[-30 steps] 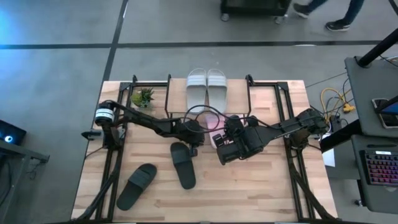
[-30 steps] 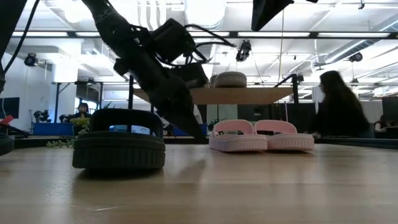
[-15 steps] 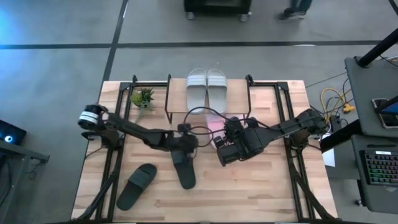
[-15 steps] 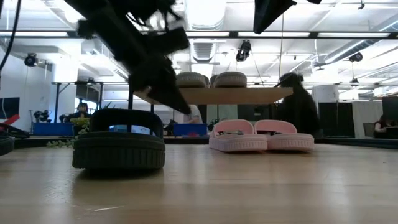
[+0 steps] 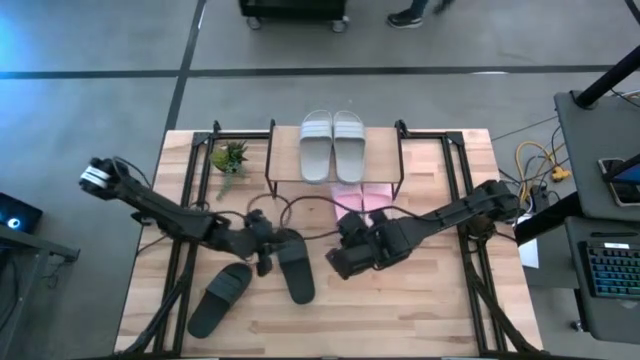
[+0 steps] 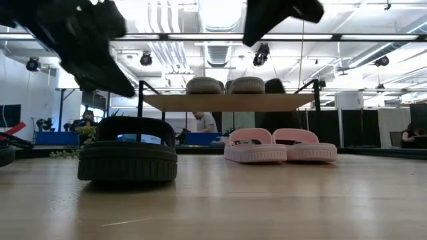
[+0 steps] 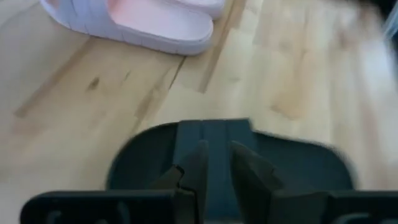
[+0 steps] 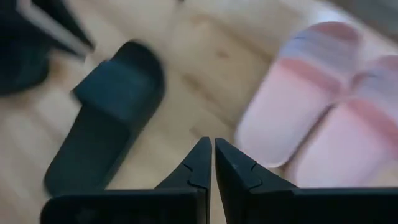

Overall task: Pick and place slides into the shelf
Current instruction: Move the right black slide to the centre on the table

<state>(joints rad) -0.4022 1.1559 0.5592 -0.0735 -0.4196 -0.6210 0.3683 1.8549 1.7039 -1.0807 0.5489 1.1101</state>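
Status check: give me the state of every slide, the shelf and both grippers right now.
Grey slides: side by side on top of the shelf.
Pink slides: on the table under the shelf, side by side.
Black slide: flat on the table, not placed.
Second black slide: flat on the table, apart from the first.
Shelf: upright, top with room on both sides of the grey slides.
Left gripper: fingers nearly shut, empty, over the black slide.
Right gripper: fingers shut, empty.

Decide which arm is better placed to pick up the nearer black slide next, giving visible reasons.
Probably left: the left gripper hangs beside the black slide, which shows in the lower part of its wrist view. The right gripper is shut.
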